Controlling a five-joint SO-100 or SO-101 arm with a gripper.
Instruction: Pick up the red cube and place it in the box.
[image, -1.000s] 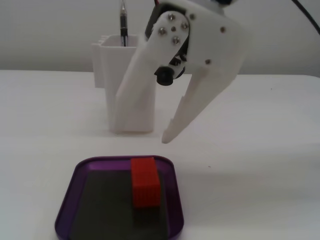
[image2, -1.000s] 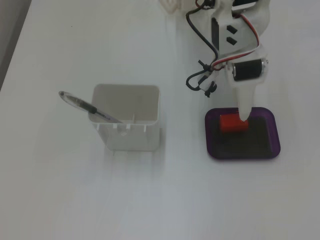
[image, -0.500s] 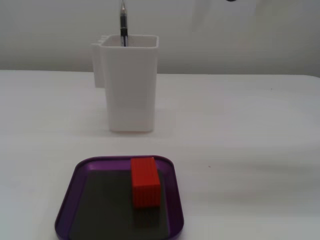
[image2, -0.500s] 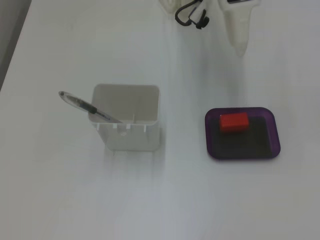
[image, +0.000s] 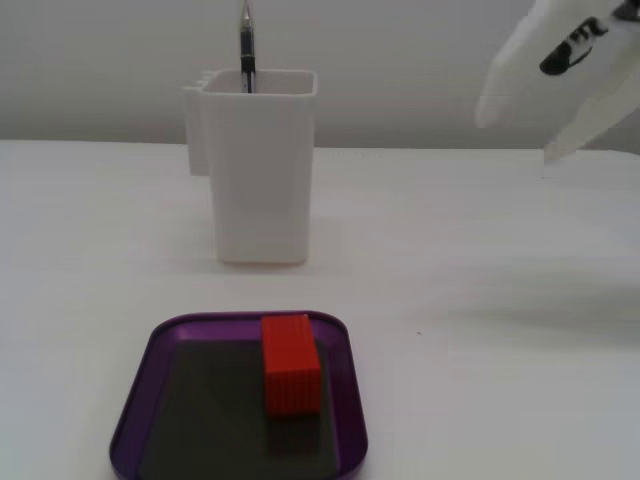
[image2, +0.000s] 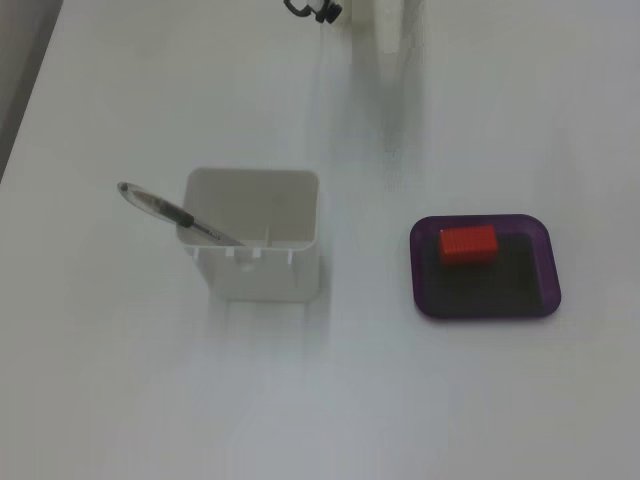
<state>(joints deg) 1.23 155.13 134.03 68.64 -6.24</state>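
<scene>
The red cube (image: 291, 364) lies inside the box (image: 135, 410), a shallow purple tray with a dark floor, near its far rim. In the other fixed view the cube (image2: 468, 243) sits in the tray's upper left part (image2: 485, 308). My white gripper (image: 520, 135) hangs in the air at the upper right, far from the tray and well above the table. It is blurred, its two fingertips stand apart, and it holds nothing. In the other fixed view only a white part of the arm (image2: 388, 25) shows at the top edge.
A tall white plastic container (image: 260, 170) with a pen (image: 246, 45) in it stands behind the tray. It also shows in the other fixed view (image2: 262, 270), left of the tray. The table is plain white.
</scene>
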